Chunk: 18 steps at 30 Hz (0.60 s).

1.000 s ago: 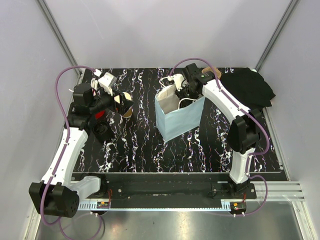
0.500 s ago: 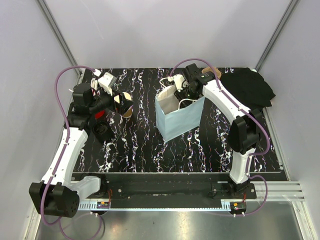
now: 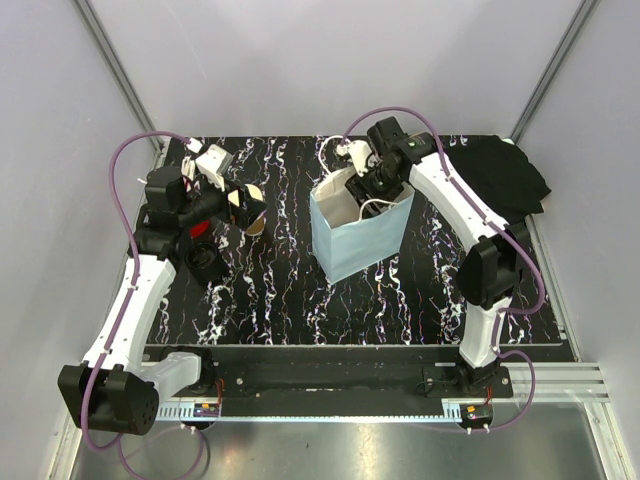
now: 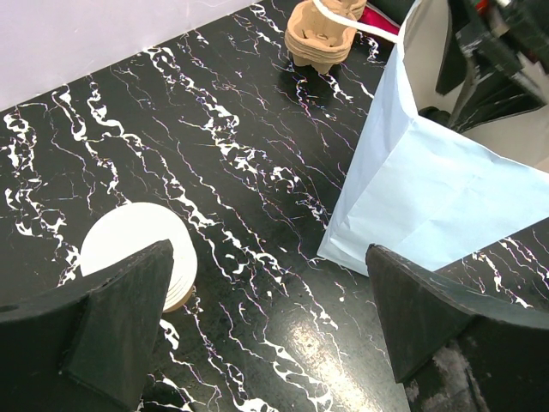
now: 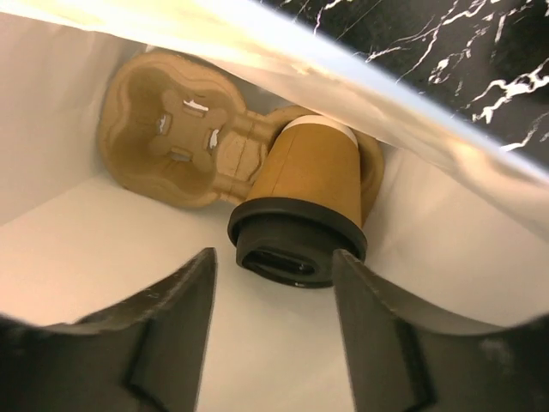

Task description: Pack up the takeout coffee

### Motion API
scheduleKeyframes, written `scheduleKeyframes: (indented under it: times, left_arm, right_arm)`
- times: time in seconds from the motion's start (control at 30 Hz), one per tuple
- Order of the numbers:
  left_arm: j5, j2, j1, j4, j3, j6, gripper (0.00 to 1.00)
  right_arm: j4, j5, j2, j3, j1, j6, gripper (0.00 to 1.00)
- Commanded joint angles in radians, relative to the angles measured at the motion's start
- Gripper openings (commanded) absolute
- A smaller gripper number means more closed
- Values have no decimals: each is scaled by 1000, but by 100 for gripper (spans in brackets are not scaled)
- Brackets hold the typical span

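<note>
At the left side of the table (image 3: 280, 290) the left gripper (image 4: 274, 339) hangs over the top with its jaws wide apart and nothing in them. A pale round stack (image 4: 137, 253) sits just beside it. In the middle stands a light blue paper bag (image 3: 360, 245), open at the top. Down inside it lies a brown carrier (image 5: 167, 137). The coffee cup (image 5: 313, 176) with its black lid (image 5: 296, 249) rests in one pocket of the carrier, leaning over. The right gripper (image 5: 274, 339) reaches into the bag's mouth. Its jaws are apart, one on each side of the lid, and they do not seem to pinch it. So I think the step is letting the cup go in the bag, and the packing looks almost done. Next the right arm needs to lift straight up and out, slowly, so it does not bump the leaning cup or catch the bag's white handle (image 3: 373, 207). The table is black with white streaks. A second carrier (image 4: 319, 39) sits near the far edge, and a black cloth (image 3: 500, 175) lies in the far right corner. Plain grey walls close the table in.
</note>
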Motion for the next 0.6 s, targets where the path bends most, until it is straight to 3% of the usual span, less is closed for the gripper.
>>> scheduleKeyframes:
  times: [0.0,0.2,0.4,0.43,0.5,0.57]
  left_arm:
    - [36,-6,5,60,-5,-7,99]
    - [34,-9,10,60,-5,-4,99]
    - [25,-12,11,58,-4,-2,99]
    - [26,-12,13,58,-5,-1,99]
    - [25,-12,13,58,-5,-2,99]
    - [25,-12,13,60,-5,-2,99]
  right_arm:
    - [-58,6,-57,91,10,-16,67]
    - [-90,6,-77,157,10,-23,79]
    - [-122,9,-112,228,10,-20,80]
    - [-124,14,-123,234,10,-20,88]
    - [-124,20,-138,245,10,-22,90]
    - [-124,23,-162,250,10,-26,99]
